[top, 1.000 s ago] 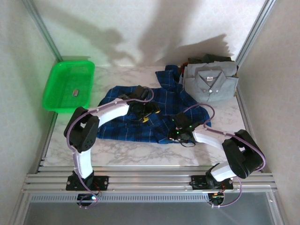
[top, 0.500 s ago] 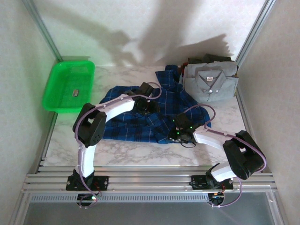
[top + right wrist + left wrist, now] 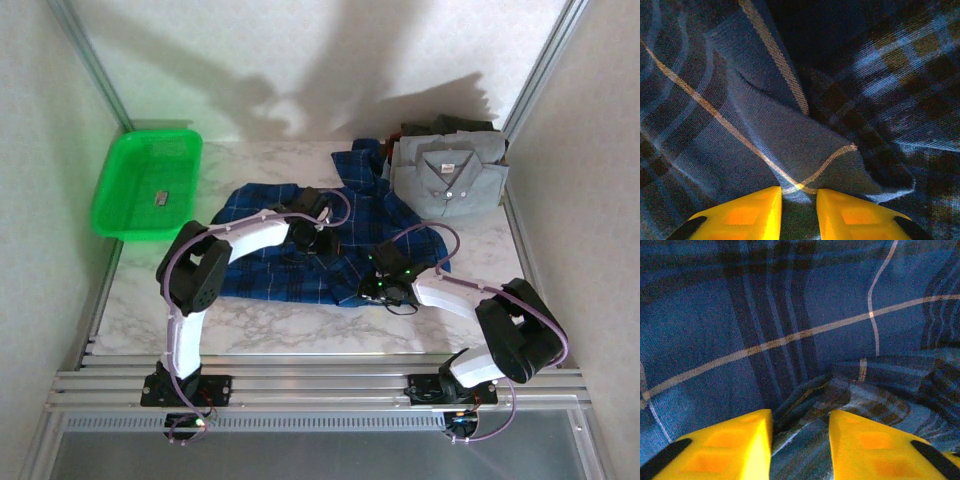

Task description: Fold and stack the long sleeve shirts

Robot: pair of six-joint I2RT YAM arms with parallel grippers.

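While the plaid shirt [image 3: 262,276] lies spread across the middle of the tabletop [image 3: 250,325], rumpled and only half tidy, both arms are right down on it. Collar end points toward the far right corner, body runs left, and the cloth is bunched through the centre. That is where the left gripper [image 3: 316,238] sits. Its wrist view has the yellow fingers [image 3: 730,445] either side of a raised ridge of fabric, the jaws fairly close. Whether they actually bite the cloth I cannot tell.

Over on the near right hem, the right gripper [image 3: 383,287] rests on the plaid shirt, a peak of cloth between its narrow jaws but not yet pinched. My read: it is poised to hold that edge so the shirt cannot slide, while the left takes a handful from the middle to carry a fold over.

Just beyond the collar, the grey shirt [image 3: 448,175] waits neatly folded on top of the dark shirts [image 3: 440,126]. That is the stack this one should join. The basket [image 3: 108,205] sits well apart at the far left.
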